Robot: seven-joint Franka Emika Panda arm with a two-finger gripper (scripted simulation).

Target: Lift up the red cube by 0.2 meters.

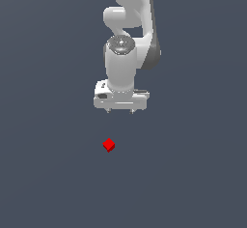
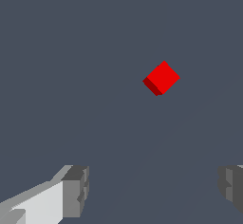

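Wrist view: hovering with gripper (image 2: 152, 190) spread wide, well apart from red cube (image 2: 162, 78); risking nudging its corner-on faces while closing.

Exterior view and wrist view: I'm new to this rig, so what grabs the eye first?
The red cube stands out, alone on the plain dark grey floor, turned corner-on. Above it in the exterior view hangs the white arm, its end effector open and clear of the cube, as the wrist view confirms.
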